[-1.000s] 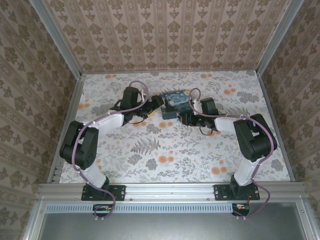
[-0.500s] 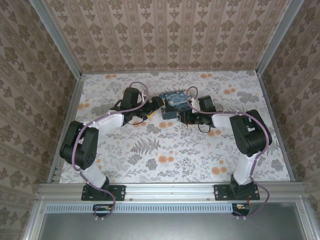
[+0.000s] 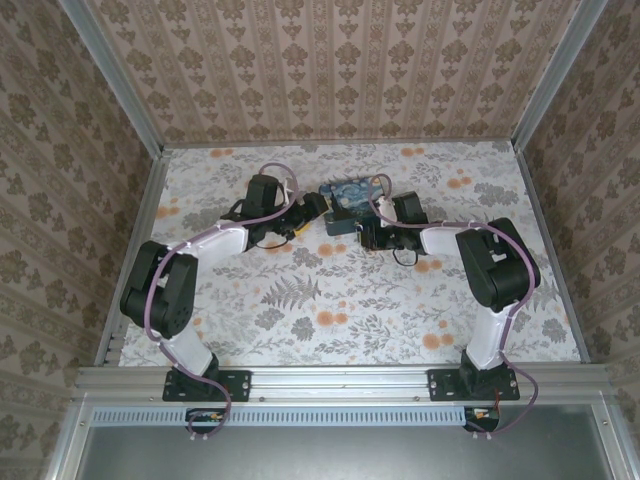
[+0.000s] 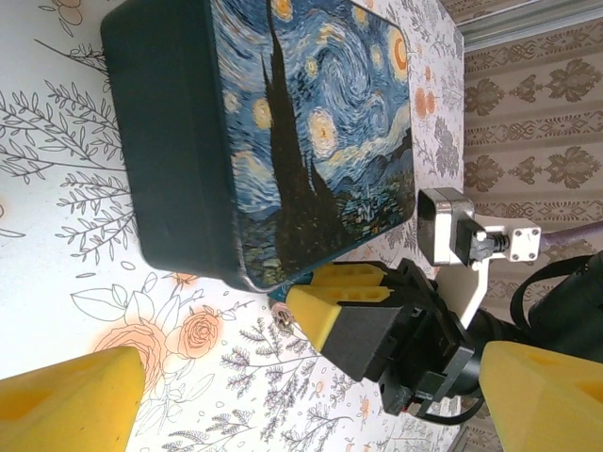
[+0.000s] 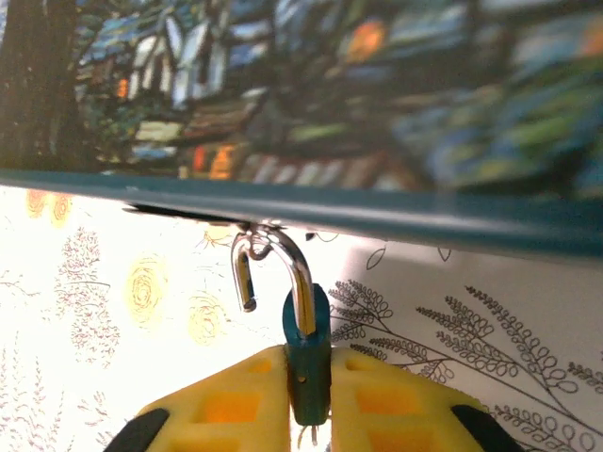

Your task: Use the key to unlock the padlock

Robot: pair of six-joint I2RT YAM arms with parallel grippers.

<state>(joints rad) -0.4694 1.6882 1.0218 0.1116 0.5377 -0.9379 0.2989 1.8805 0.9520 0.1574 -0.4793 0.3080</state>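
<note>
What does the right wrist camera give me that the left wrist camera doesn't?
Right wrist: the padlock gripped by the right end effector, shackle open and hooked at the edge of the box. Left wrist: the box's whole painted lid and the left end effector with fingers spread wide. Both: the box, the right end effector's yellow fingers, the floral table.
</note>
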